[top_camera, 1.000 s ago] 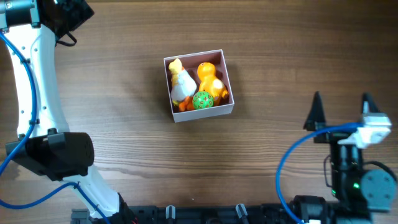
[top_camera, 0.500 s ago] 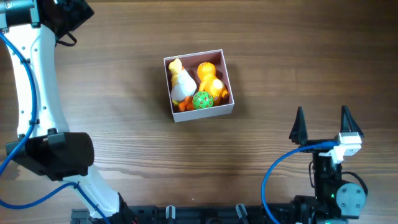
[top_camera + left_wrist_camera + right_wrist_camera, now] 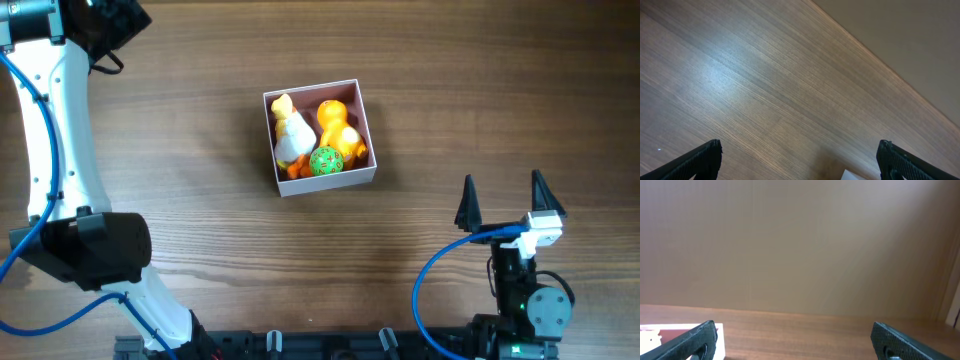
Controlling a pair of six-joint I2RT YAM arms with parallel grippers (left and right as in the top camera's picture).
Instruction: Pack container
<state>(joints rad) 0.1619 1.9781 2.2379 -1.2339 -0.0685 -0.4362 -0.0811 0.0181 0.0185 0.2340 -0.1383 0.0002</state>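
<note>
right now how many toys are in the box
3: a white and yellow toy at the left, an orange one at the right, a green ball between them. Others may be hidden underneath.

The white toy's orange feet are at the container's [image 3: 330, 184] 7 o'clock corner, beside a green ball [image 3: 325, 161]. In the left wrist view, a white sliver [image 3: 850, 175] at 5 o'clock is too cropped to identify.

One container [image 3: 330, 181], three toys [image 3: 335, 122], two hands [image 3: 500, 205]

white container [image 3: 367, 140], green speckled ball [image 3: 325, 161], orange duck [image 3: 338, 128]
</note>
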